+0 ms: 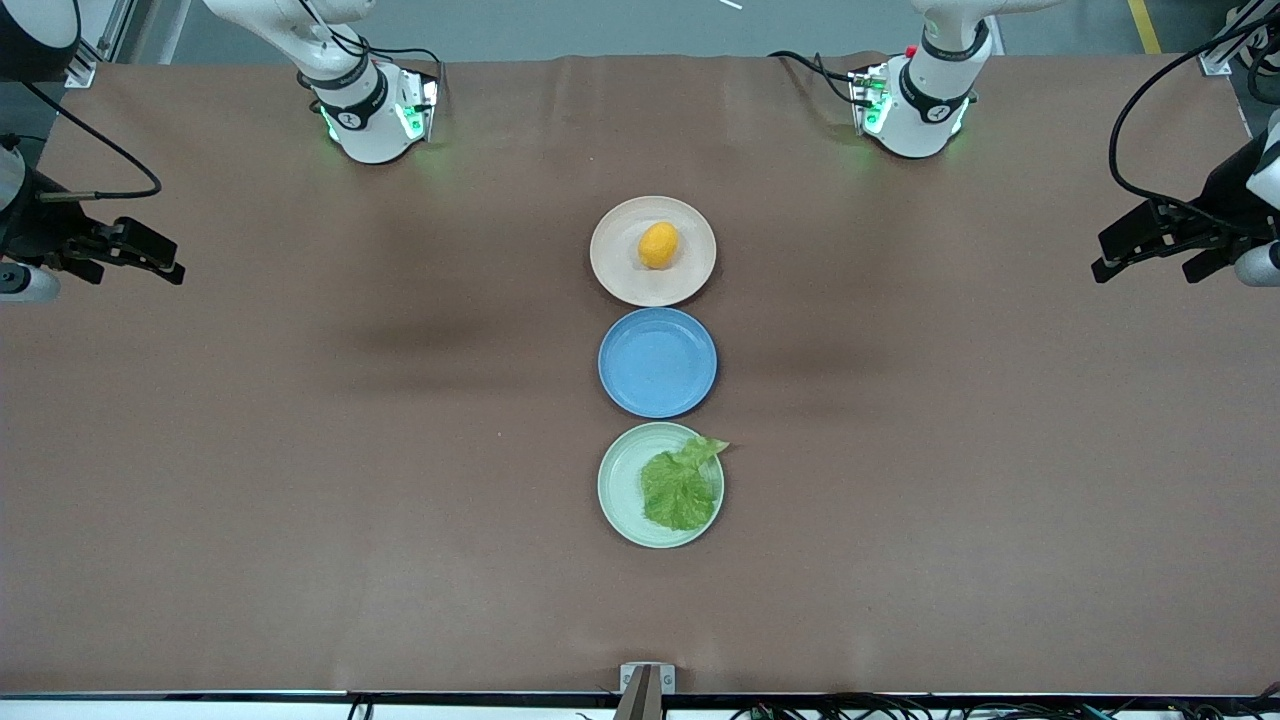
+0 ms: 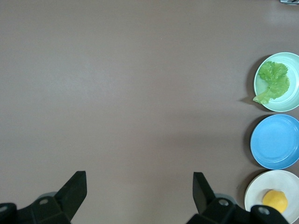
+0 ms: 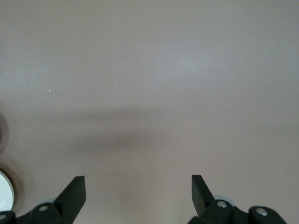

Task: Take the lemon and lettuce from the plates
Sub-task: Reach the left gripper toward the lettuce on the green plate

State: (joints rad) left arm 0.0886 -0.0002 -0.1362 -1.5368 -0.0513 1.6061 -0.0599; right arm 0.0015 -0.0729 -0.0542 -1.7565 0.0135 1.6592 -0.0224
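Observation:
The lemon (image 1: 658,245) lies on the beige-pink plate (image 1: 615,270), the plate farthest from the front camera. The lettuce (image 1: 680,485) lies on the mint green plate (image 1: 620,485), the nearest one, its tip over the rim. The left wrist view shows the lemon (image 2: 274,200), beige plate (image 2: 261,184), lettuce (image 2: 274,80) and green plate (image 2: 293,95). My left gripper (image 1: 1140,270) (image 2: 139,175) is open and empty over bare table at the left arm's end. My right gripper (image 1: 140,272) (image 3: 138,178) is open and empty over bare table at the right arm's end.
An empty blue plate (image 1: 657,362) (image 2: 275,141) sits between the two task plates, all three in a close column at mid-table. A pale plate rim (image 3: 4,189) shows at the edge of the right wrist view. Brown cloth covers the table.

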